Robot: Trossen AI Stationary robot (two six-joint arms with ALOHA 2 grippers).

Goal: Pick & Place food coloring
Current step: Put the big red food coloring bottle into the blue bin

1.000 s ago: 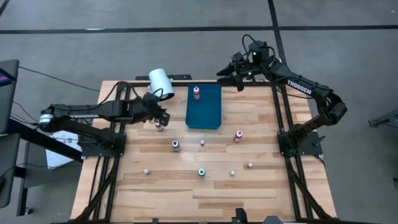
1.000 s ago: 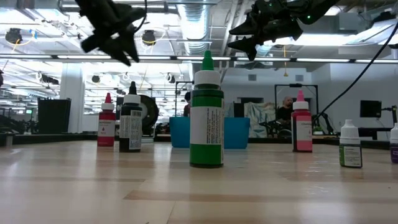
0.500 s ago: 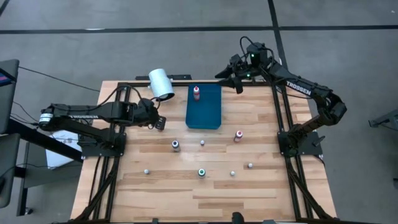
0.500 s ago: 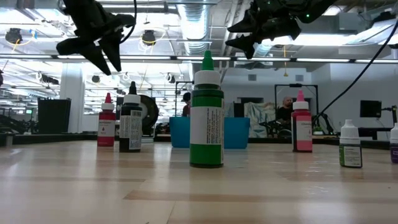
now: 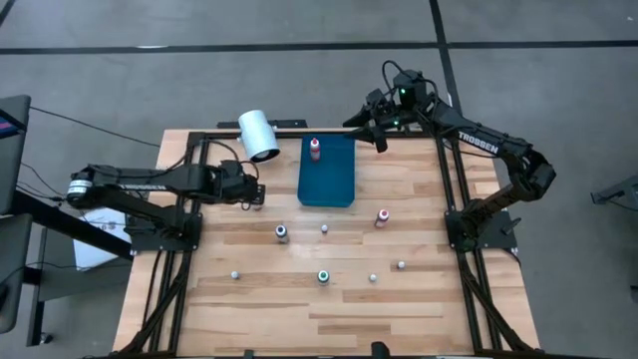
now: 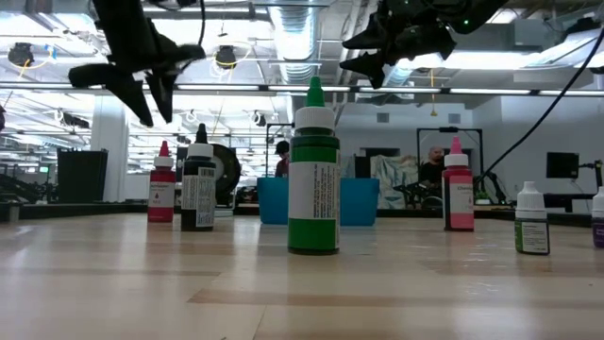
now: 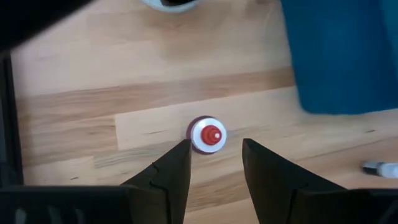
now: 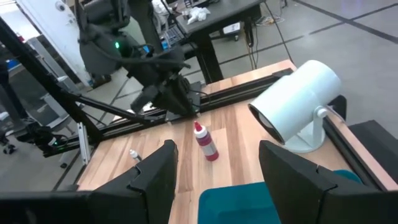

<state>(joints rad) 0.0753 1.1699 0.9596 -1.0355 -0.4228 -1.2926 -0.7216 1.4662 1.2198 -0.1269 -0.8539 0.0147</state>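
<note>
Several small dropper bottles of food coloring stand upright on the wooden table. Among them are a green one [image 5: 323, 276], a dark one [image 5: 281, 232] and a pink one [image 5: 382, 216]. Another red one [image 5: 315, 149] stands on the blue tray [image 5: 329, 184]. My left gripper [image 7: 216, 149] hangs open, pointing steeply down over a red-capped bottle [image 7: 207, 134] near the table's left side. Its fingertips are above the cap and touch nothing. My right gripper [image 5: 371, 130] hovers open, high over the tray's far right corner.
A white cylinder [image 5: 258, 135] lies on a stand at the far left, close behind my left gripper. Small whitish bottles [image 5: 401, 265] dot the near half of the table. Black frame rails [image 5: 454, 189] run along the table's sides.
My left gripper has drawn back a little toward the table's left edge and sunk slightly. It has tipped further downward and rolled about its own axis over the red-capped bottle. Its fingers stay equally far apart. No bottle has moved.
</note>
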